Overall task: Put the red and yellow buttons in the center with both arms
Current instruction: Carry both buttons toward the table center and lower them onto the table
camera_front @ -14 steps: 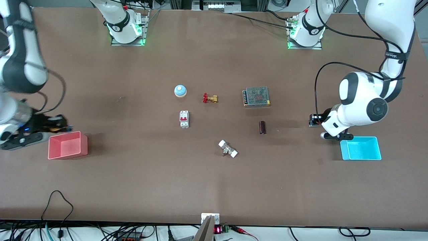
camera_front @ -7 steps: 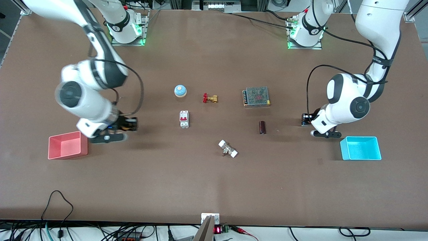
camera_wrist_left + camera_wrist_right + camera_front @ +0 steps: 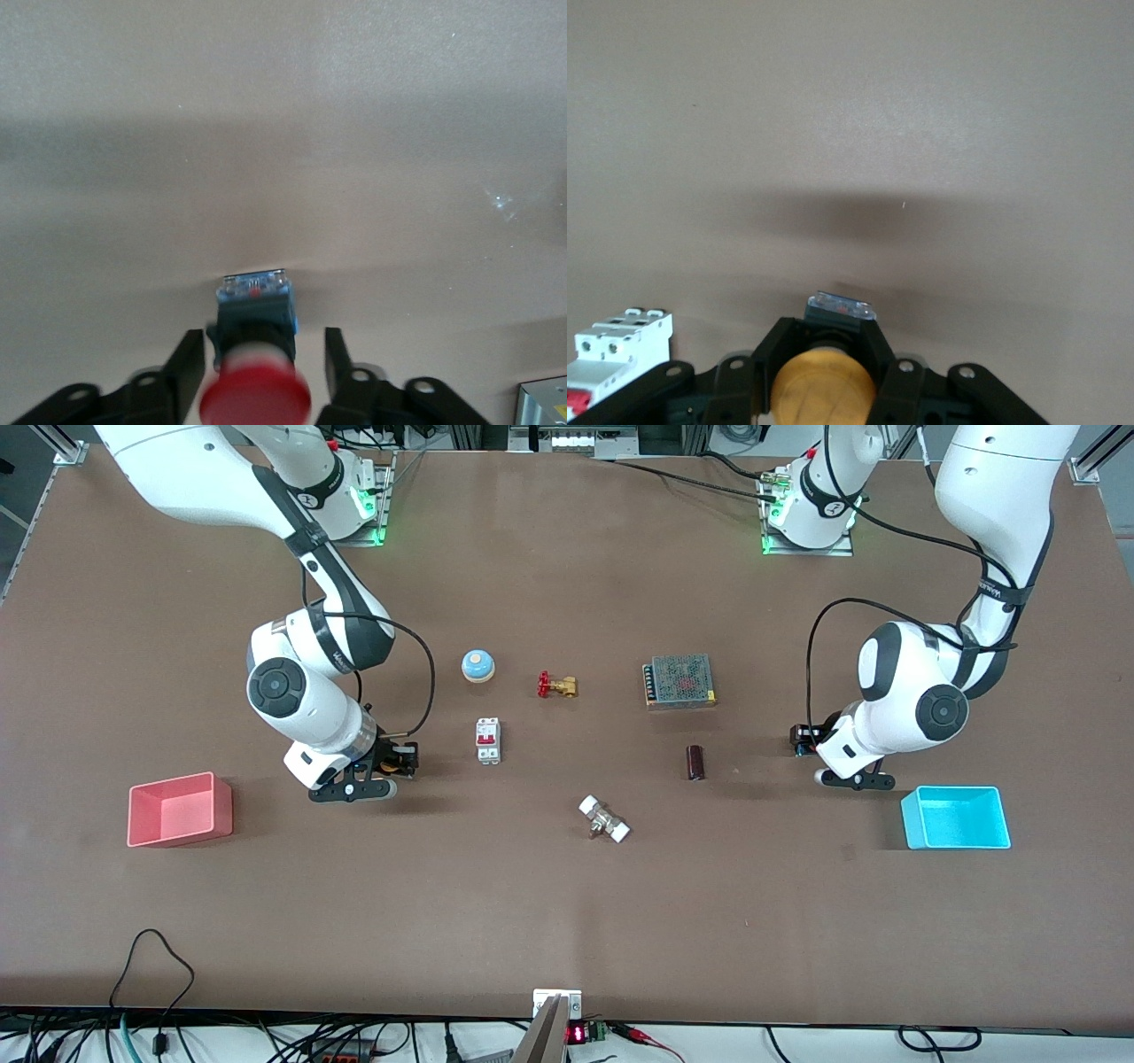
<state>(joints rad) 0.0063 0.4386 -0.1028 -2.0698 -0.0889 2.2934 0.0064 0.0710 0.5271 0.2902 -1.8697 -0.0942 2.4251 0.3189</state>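
Observation:
The red button (image 3: 255, 310), a red cap on a blue-black body, sits between the fingers of my left gripper (image 3: 257, 336). A gap shows on each side of it, so the gripper is open. In the front view my left gripper (image 3: 802, 740) is low over the table, between the dark cylinder and the blue bin. My right gripper (image 3: 828, 329) is shut on the yellow button (image 3: 824, 390). In the front view my right gripper (image 3: 403, 760) is over the table beside the white circuit breaker (image 3: 488, 740). The centre of the brown tabletop (image 3: 567, 762) has several things on it.
A blue dome (image 3: 477, 665), a red-handled valve (image 3: 556, 685), a mesh-topped power supply (image 3: 679, 680), a dark cylinder (image 3: 696, 763) and a white-capped fitting (image 3: 604, 820) lie around the middle. A red bin (image 3: 180, 808) and a blue bin (image 3: 956, 817) stand at the table's two ends.
My right arm has swung in from its end of the table, past the red bin, to beside the circuit breaker. My left gripper has moved a little toward the middle, away from the blue bin.

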